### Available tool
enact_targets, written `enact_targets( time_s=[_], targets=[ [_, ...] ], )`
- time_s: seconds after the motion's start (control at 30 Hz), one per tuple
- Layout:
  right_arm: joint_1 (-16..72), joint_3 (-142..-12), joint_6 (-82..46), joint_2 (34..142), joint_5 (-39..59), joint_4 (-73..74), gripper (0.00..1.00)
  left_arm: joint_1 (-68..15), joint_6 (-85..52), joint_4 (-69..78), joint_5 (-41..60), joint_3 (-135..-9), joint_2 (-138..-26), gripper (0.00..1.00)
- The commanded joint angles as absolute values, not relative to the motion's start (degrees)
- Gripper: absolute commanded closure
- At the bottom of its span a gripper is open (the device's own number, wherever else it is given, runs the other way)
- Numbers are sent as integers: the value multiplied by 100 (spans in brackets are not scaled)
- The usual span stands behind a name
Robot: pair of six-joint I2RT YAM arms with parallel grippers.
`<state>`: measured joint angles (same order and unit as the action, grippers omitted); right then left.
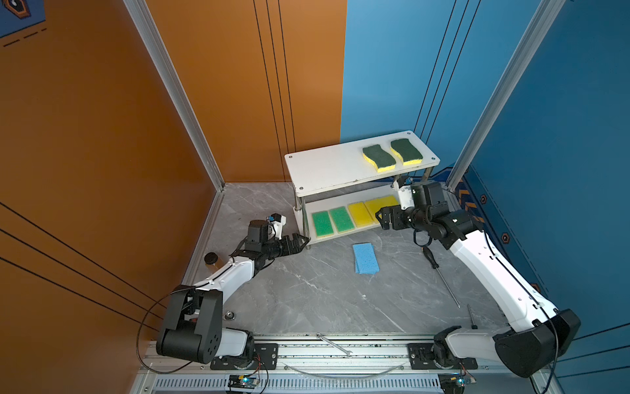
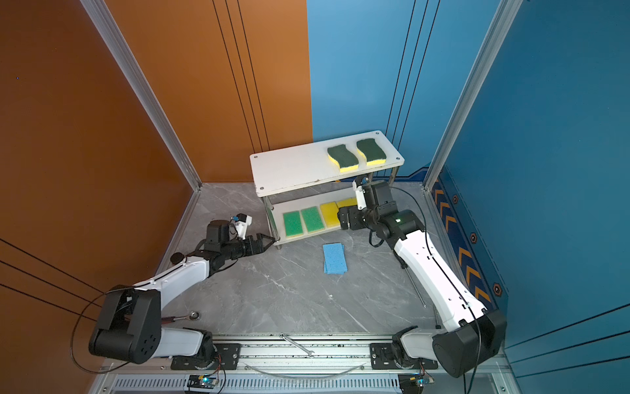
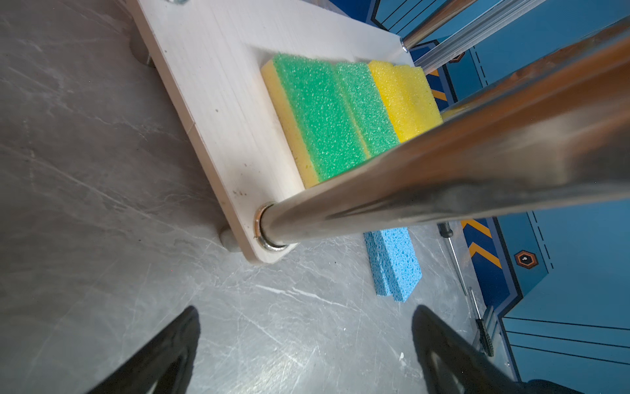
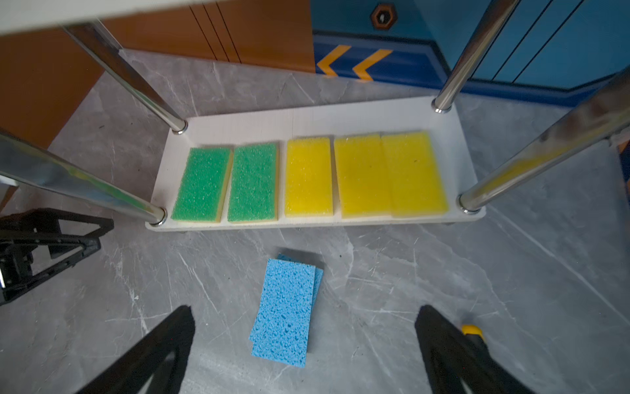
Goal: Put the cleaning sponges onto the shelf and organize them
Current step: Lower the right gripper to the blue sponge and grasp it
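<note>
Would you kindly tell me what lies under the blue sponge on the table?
A second blue sponge lies beneath the top blue sponge, offset so only a thin edge strip shows. The rest of it is covered, so anything underneath cannot be seen.

Green sponges (image 4: 201, 184), yellow sponges (image 4: 363, 175) abreast on the shelf (image 4: 306, 117); blue sponges (image 4: 284, 314) just in front.
</note>
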<state>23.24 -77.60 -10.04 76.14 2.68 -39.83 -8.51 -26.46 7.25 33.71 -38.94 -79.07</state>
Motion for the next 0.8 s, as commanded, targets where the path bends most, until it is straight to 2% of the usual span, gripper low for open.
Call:
enact_targets(
  time_s=[0.0,0.1,0.33,0.43,0.77],
  targets=[
    [2556,-7324,-1455,7812,315,-3991,0,-851,-2679,715,3463,-3993,-7833,2],
    [2885,-7009,-1666,8078,-21,-3969,0,-852,-2714,764,3459,-3942,-7805,3],
    [3425,-6431,-2279,8674,-142,-3432,0,-860,-2724,782,3410,-3898,-7821,3],
    [3638,-6377,-2290,8934,-599,-3439,0,-859,-2729,791,3417,-3903,-7848,2],
    [3823,-6296,-2386,9541,-787,-3371,0,-861,-2703,791,3386,-3833,-7866,3]
  ],
)
